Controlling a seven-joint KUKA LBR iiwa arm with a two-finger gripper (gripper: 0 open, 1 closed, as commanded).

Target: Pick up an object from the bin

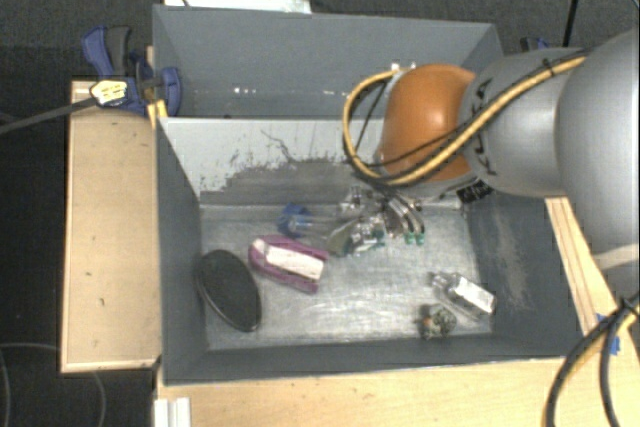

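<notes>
No readable text anywhere. White label [297,261] on purple package [266,258] possibly printed; lettering not legible.

One camera, above the bin [180,215], angled down, arm from right

Your robot's arm [560,115] enters from the right side of the view as a thick silver-grey tube, angled down and to the left. At its wrist sits a rounded orange cover [425,120]. A yellow and black cable [349,120] runs along the top of the arm, loops out past the left of the cover and curves back beneath it. Below the cover hangs the claw [378,223], a small cluster of metal parts with green bits, pointing down and slightly left.
</notes>
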